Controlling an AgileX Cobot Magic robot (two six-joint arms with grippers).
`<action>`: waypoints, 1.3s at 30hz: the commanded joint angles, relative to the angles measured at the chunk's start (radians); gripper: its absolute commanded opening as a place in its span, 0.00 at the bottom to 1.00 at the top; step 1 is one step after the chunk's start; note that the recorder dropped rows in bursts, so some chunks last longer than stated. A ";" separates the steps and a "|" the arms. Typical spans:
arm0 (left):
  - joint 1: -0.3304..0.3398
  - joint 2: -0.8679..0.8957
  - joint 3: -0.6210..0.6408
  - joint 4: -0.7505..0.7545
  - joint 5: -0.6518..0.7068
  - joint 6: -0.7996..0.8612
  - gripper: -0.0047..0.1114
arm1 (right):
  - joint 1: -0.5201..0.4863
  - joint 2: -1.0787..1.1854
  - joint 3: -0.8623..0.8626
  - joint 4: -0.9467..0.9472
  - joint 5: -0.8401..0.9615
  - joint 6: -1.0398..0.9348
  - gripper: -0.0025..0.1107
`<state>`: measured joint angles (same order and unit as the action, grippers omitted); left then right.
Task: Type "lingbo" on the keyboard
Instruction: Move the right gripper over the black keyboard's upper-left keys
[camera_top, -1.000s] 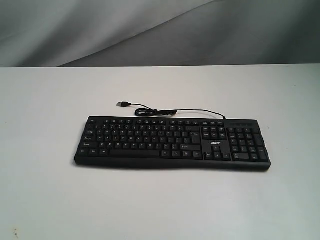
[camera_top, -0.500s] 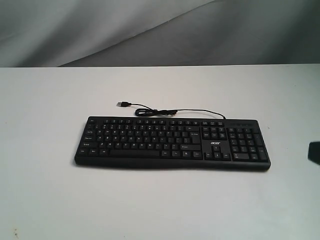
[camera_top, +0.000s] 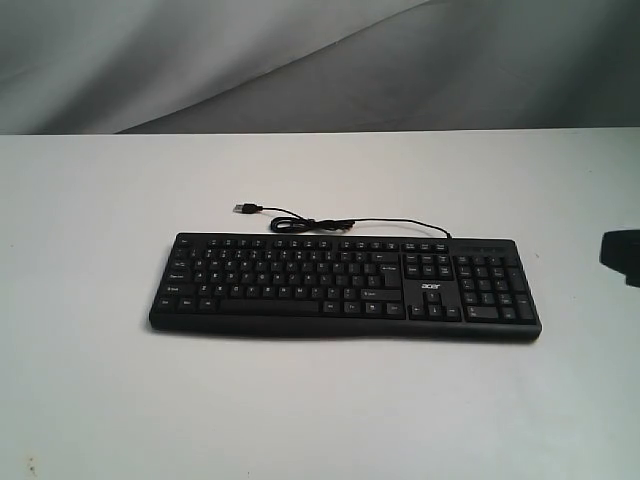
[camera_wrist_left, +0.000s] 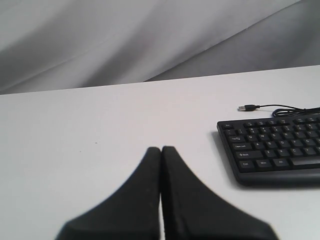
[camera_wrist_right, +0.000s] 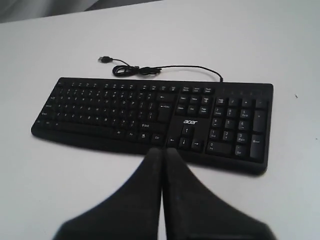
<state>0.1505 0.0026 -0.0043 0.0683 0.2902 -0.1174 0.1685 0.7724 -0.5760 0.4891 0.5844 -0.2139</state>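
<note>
1. Since nothing touches a key yet, the typing looks to be at its very start. One white counter (camera_top: 320, 400) carries everything in view.
2. One keyboard (camera_top: 345, 287) lies flat at the middle of the counter. In the exterior view its long edge faces the camera and its number pad is on the right.
3. There are two pincers.
   - The right pincer (camera_wrist_right: 161, 150) has its fingers pressed together, holds nothing and touches no key. A dark shape at the right edge of the exterior view is probably this arm, well apart from the number-pad end.
   - The left pincer (camera_wrist_left: 161, 148) is likewise pressed together and empty, well off the keyboard's other end.
4. One thin cable (camera_top: 330, 224) loops behind the keyboard and ends in one USB plug (camera_top: 245, 208), which lies loose on the counter. Both are out of the typing path.
5. The keys are the smallest things here, too many and too small to count or read.
   - For "l", the joined tips can serve as a single stylus.
   - The right pincer should cross to the right part of the letter block's home row and come straight down on one cap.
   - It should press briefly, then lift clear before shifting, so that no neighbouring key gets pressed.
</note>
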 joint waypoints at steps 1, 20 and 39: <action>0.002 -0.003 0.004 -0.008 -0.005 -0.004 0.04 | 0.049 0.165 -0.086 0.041 -0.020 -0.096 0.02; 0.002 -0.003 0.004 -0.008 -0.005 -0.004 0.04 | 0.392 0.935 -0.567 -0.051 -0.028 -0.101 0.02; 0.002 -0.003 0.004 -0.008 -0.005 -0.004 0.04 | 0.438 1.077 -0.591 0.060 -0.228 -0.068 0.02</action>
<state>0.1505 0.0026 -0.0043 0.0683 0.2902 -0.1174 0.6040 1.8302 -1.1475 0.5448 0.3783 -0.2913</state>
